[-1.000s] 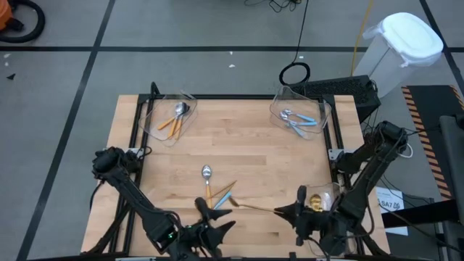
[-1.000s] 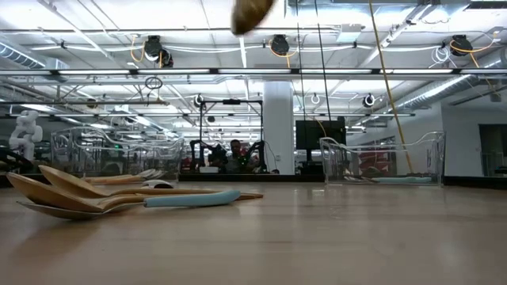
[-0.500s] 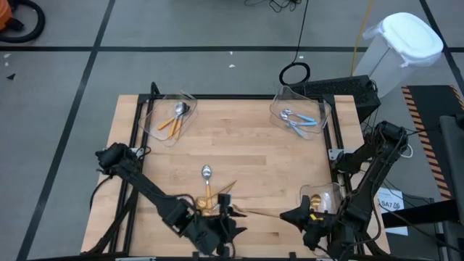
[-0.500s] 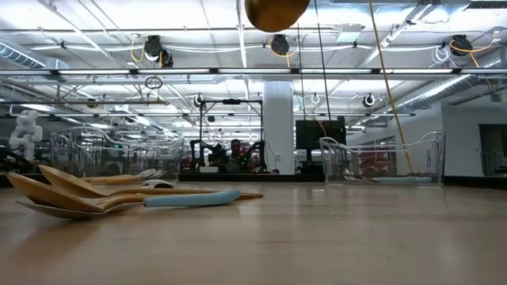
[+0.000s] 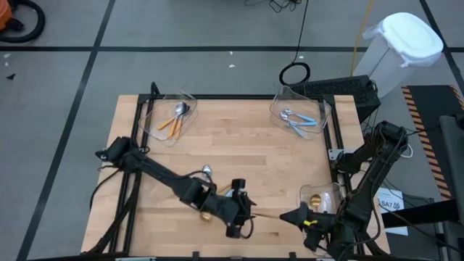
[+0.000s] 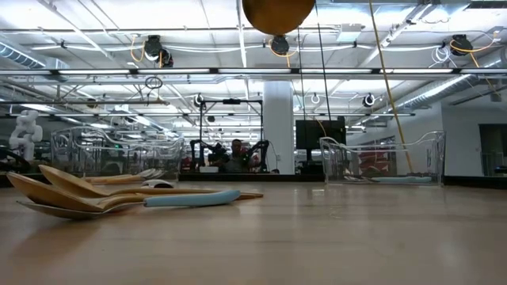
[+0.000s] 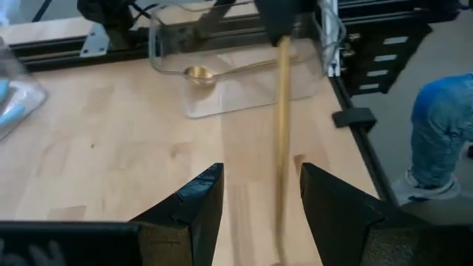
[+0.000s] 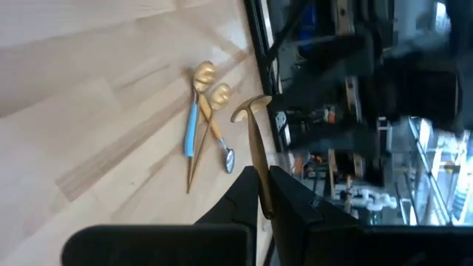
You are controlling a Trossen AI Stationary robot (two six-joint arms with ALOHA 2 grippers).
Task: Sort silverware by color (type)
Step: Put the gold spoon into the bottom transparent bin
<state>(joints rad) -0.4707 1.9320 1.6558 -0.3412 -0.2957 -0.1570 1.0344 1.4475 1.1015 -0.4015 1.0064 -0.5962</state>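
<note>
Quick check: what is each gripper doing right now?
Left gripper: open, holding nothing, its fingers either side of the gold spoon.
Right gripper: shut on the gold spoon.

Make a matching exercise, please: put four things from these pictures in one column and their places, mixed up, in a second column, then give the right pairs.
Things:
1. orange-handled silver spoons
2. light blue-handled silver spoons
3. long gold spoon
4. small gold spoon

Places:
A. between the right gripper's shut fingers
B. clear plastic bin at the far left corner
C. clear plastic bin at the near right edge
D. clear plastic bin at the far right corner

Pairs: 1-B, 2-D, 3-A, 4-C
</note>
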